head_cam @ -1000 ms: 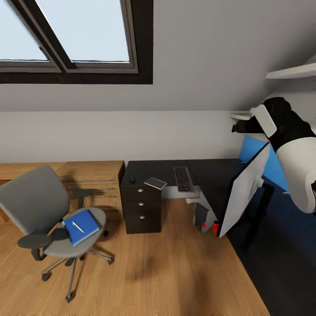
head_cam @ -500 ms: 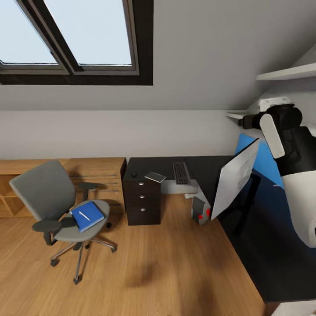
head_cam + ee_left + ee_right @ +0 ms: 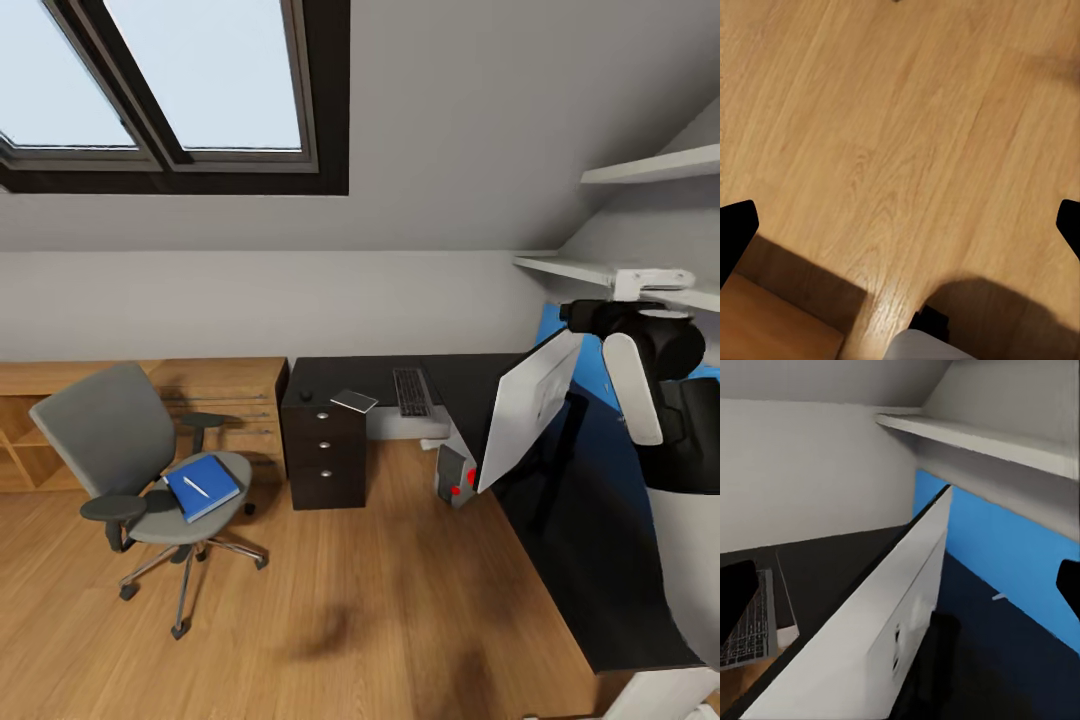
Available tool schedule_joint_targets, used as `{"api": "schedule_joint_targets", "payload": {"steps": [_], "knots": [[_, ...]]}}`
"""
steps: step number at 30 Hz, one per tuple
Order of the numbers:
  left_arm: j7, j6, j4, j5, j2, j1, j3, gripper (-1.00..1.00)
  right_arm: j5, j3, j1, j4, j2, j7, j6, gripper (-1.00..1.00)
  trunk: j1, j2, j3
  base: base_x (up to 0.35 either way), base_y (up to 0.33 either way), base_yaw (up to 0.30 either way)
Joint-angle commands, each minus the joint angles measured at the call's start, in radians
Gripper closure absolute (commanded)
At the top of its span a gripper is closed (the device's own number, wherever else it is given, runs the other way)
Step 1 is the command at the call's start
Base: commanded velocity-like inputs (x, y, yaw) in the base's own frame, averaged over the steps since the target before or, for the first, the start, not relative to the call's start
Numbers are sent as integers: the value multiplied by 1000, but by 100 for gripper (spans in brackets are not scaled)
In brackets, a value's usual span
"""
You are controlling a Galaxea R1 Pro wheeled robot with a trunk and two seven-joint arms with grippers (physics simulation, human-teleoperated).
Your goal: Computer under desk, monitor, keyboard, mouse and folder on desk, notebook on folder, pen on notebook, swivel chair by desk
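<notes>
The grey swivel chair [image 3: 110, 440] stands on the floor left of the desk [image 3: 470, 385], with the blue folder [image 3: 205, 490] on its seat and the white pen [image 3: 197, 487] on the folder. On the desk lie the mouse [image 3: 303, 393], the notebook [image 3: 354, 402] and the keyboard [image 3: 411, 392]. The computer [image 3: 455, 476] sits under the desk. The monitor [image 3: 525, 405] stands on the desk's right wing, its pale back [image 3: 877, 637] facing me. My right gripper [image 3: 582, 314] [image 3: 900, 585] hovers open at its top edge. My left gripper [image 3: 900, 225] hangs open over bare floor.
A light wooden cabinet [image 3: 215, 395] adjoins the black drawer unit [image 3: 322, 450]. White wall shelves [image 3: 640, 165] [image 3: 975, 442] hang above the desk's right wing, above a blue wall panel [image 3: 1005, 547]. Wooden floor [image 3: 360, 600] spreads in front of the desk.
The camera has pulled back, so the chair and desk look smaller and have shifted. My right arm has come lower and further right, staying near the monitor's top edge.
</notes>
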State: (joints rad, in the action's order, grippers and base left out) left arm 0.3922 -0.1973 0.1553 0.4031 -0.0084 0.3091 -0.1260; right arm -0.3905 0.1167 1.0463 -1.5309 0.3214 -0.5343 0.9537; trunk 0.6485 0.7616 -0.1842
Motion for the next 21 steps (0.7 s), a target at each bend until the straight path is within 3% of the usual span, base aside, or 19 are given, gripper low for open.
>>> {"api": "schedule_joint_targets", "payload": {"steps": [1, 3, 4, 7, 9, 17, 21], "knots": [[4, -6, 0, 10, 0, 1, -9, -100, -10, -2, -11, -2, 1, -16, -18, -100, 0, 1, -2, -1, 0, 0], [5, -37, 0, 9, 0, 1, -9, -100, -10, -10, -65, -4, 1, -54, -113, -100, 0, 1, -2, 0, 0, 0], [5, -74, 0, 8, -1, 1, -9, -100, -9, -13, -106, -13, 1, -106, -185, -100, 0, 1, -2, 0, 0, 0], [5, -112, 0, 9, -2, 1, -9, -100, -10, -15, -170, -32, 1, -236, -278, -100, 0, 1, -2, 0, 0, 0], [5, -119, 0, 9, -2, 1, -9, -100, -10, -15, -198, -34, 0, -280, -332, -100, 0, 1, -2, 0, 0, 0], [4, -128, -6, 10, 4, 1, -9, -100, -9, -13, -418, -21, -2, -326, -607, -100, 0, 1, -2, 0, 0, 0], [3, -132, -35, 7, 5, 1, -10, -100, -8, -10, -460, 55, -2, -316, -698, -100, 0, 1, -2, 0, 0, 0]]}}
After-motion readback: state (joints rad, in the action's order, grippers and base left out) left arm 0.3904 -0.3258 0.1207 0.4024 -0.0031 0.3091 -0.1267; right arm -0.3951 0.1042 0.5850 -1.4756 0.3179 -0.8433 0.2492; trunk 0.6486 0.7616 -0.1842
